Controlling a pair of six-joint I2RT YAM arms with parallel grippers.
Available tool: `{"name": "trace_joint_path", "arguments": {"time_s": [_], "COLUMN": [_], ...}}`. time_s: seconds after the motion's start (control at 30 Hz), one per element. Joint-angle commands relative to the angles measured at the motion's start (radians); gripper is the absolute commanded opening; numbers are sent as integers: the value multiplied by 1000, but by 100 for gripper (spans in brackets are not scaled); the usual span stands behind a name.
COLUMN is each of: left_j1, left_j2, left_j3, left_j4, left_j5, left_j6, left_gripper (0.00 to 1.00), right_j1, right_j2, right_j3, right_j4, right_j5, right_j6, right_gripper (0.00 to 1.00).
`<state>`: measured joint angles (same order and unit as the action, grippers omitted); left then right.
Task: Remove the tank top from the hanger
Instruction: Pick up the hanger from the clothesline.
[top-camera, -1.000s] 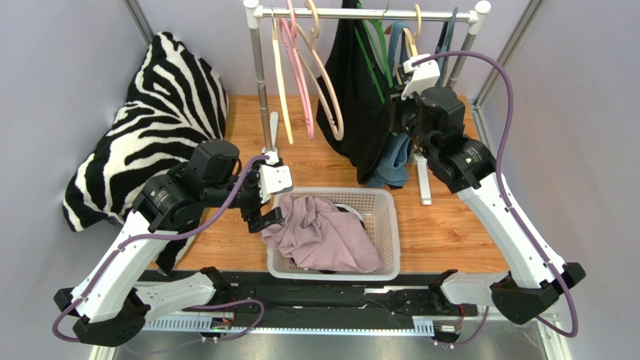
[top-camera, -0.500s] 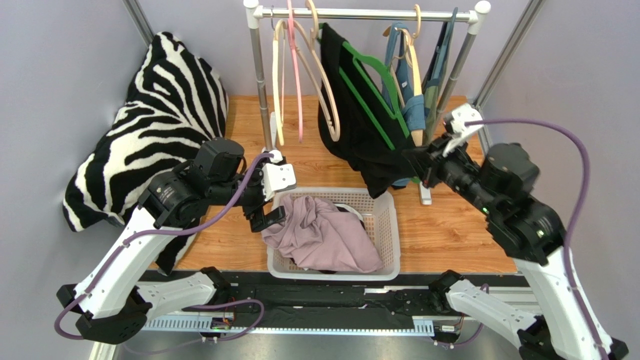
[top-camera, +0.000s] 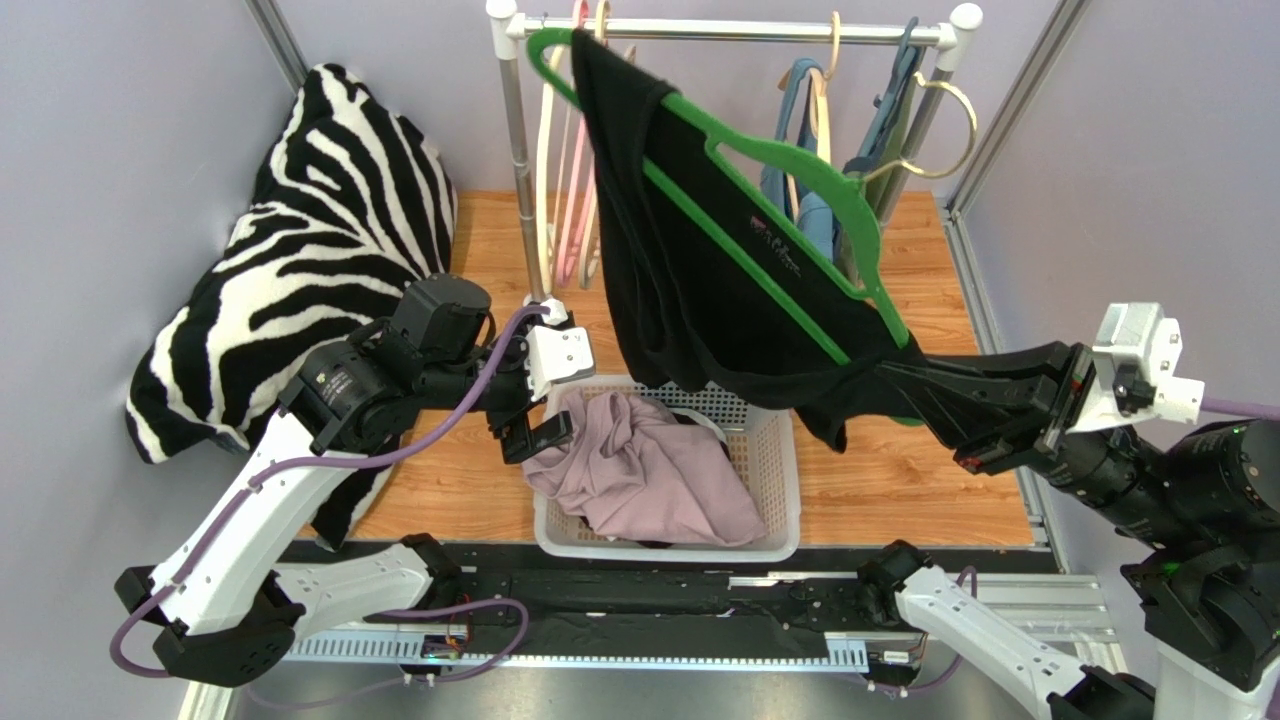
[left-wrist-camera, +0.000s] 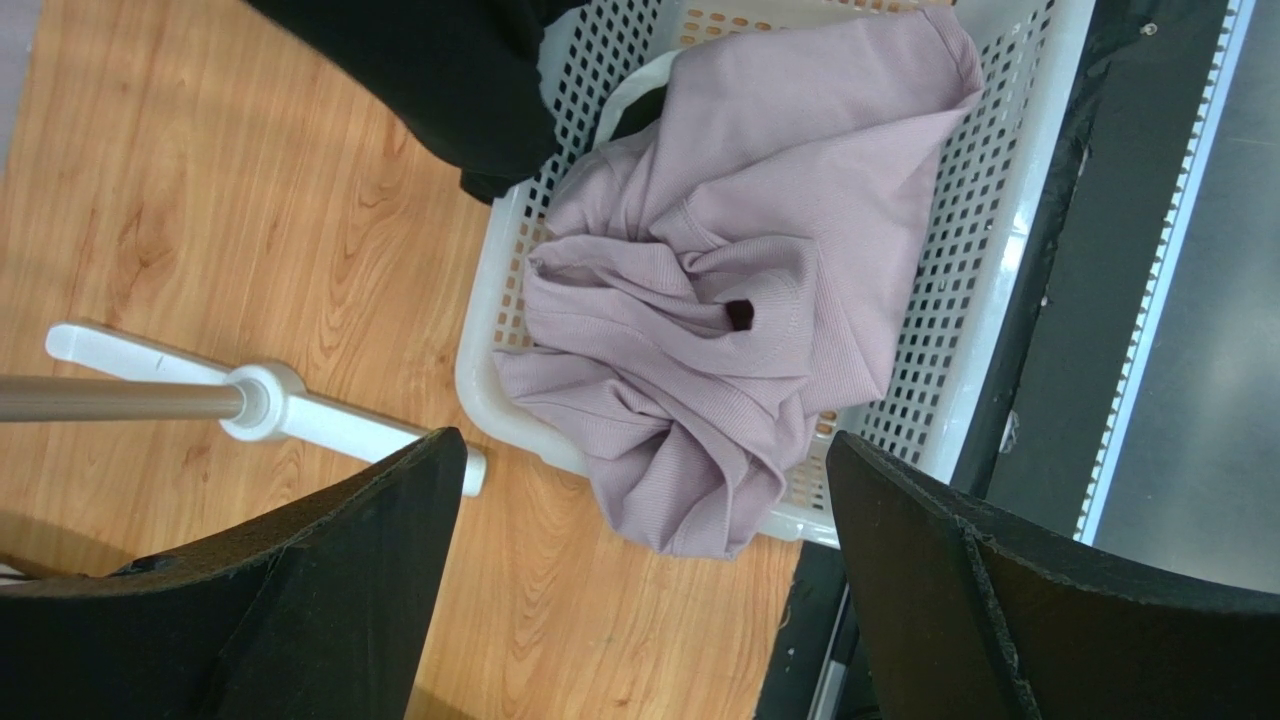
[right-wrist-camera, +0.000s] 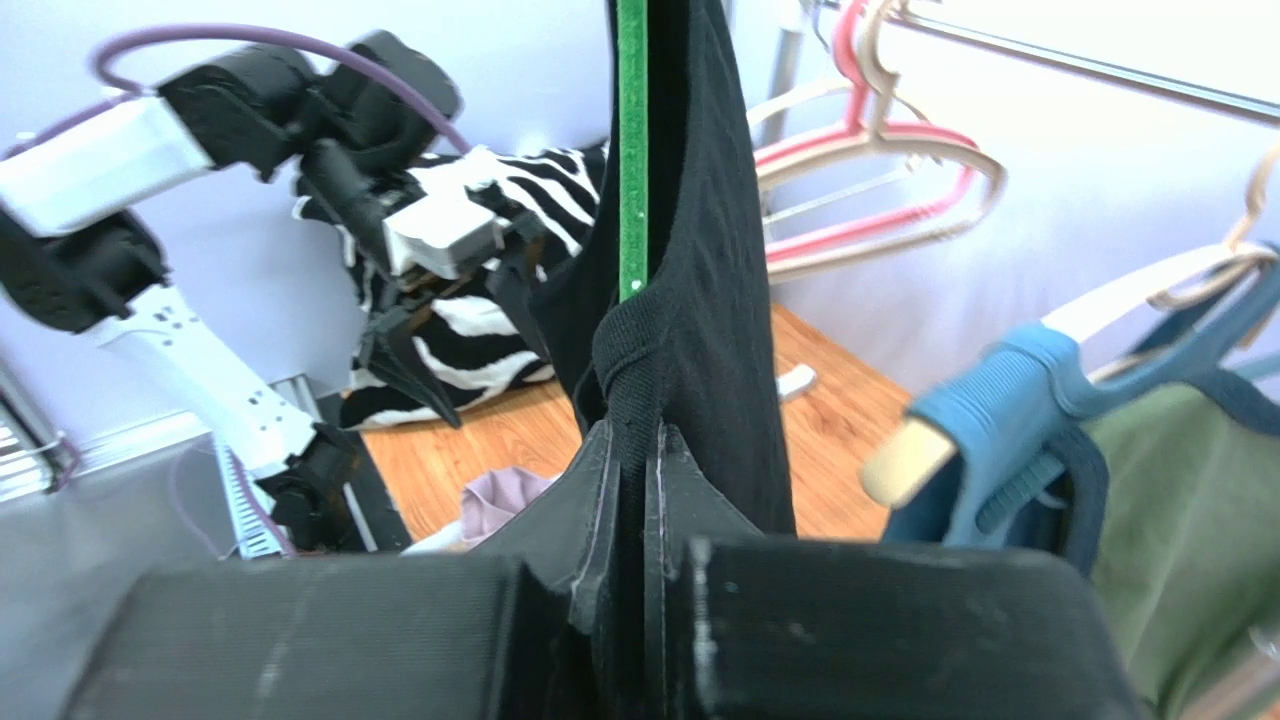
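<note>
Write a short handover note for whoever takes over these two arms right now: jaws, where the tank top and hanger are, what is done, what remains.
Right gripper: jaws shut on the black tank top's shoulder strap, stretching it toward the near right.
Left gripper: jaws open, empty, by the basket's left rim.
Green hanger: inside the tank top, tilted, hook up by the rail.
Done: garment gripped. Left: pull it off the hanger.

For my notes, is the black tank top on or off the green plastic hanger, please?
On: the black tank top drapes over the green plastic hanger, pinched by the right fingers.
</note>
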<state>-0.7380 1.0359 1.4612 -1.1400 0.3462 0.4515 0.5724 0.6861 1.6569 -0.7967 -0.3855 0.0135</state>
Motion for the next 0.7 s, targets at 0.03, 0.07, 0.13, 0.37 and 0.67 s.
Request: {"name": "trace_joint_path", "arguments": {"time_s": [0.03, 0.07, 0.13, 0.37, 0.67], "left_j1": [2, 2, 2, 3, 12], "left_j2": [-17, -16, -13, -2, 4], "left_j3": [7, 7, 5, -4, -2], "left_j4": [25, 25, 26, 29, 29], "left_j5": [11, 11, 10, 10, 7], "left_j6": [0, 0, 0, -2, -4], "left_gripper": [99, 99, 99, 99, 99], "right_j1": [0, 0, 0, 0, 0], "right_j2": [-11, -11, -10, 24, 55], "right_j3": [32, 32, 49, 141, 175], "right_j4": [119, 128, 166, 332, 384], "right_j5": [-61, -69, -95, -154, -161], "right_j6": [-1, 2, 17, 65, 86], "right_gripper": [0, 0, 0, 0, 0]}}
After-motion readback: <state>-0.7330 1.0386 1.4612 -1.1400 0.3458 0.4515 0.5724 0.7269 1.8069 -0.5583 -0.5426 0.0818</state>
